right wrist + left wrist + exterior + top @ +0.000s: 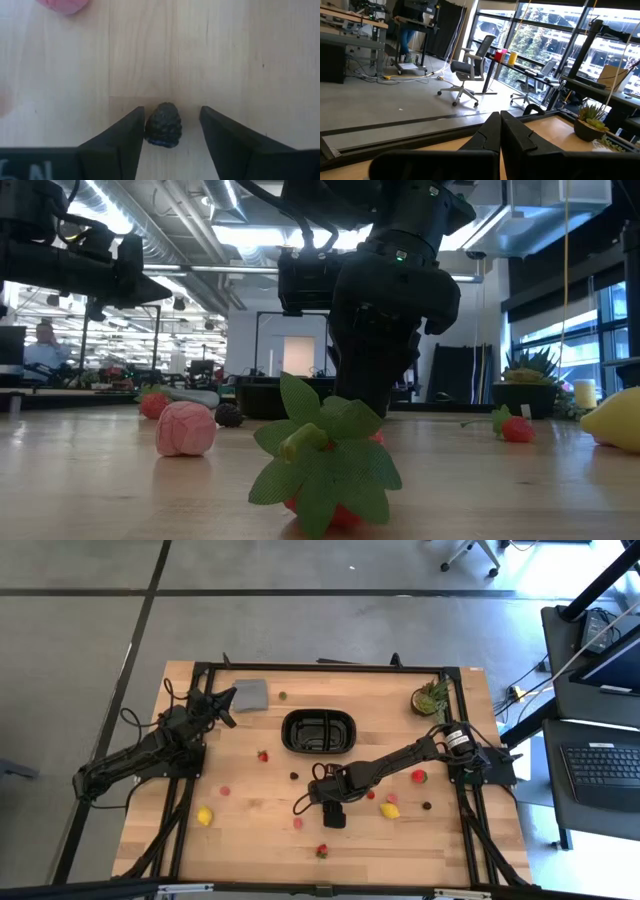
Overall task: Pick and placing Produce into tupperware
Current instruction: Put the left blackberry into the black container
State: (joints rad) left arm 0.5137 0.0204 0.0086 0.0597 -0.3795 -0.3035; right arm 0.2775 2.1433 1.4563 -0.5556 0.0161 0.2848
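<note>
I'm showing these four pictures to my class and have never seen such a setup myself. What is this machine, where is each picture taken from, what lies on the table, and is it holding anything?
It is a robot with two dark arms at a wooden table. One picture looks straight down, one looks level across the tabletop, and two come from cameras on the wrists. Small toy fruits lie scattered around a black tray: a strawberry close to the low camera, a pink piece, a lemon. The right gripper is down at the table, fingers open on either side of a dark berry, one finger close against it, not yet gripping. The left gripper waits shut near the table's far left edge, holding nothing.
</note>
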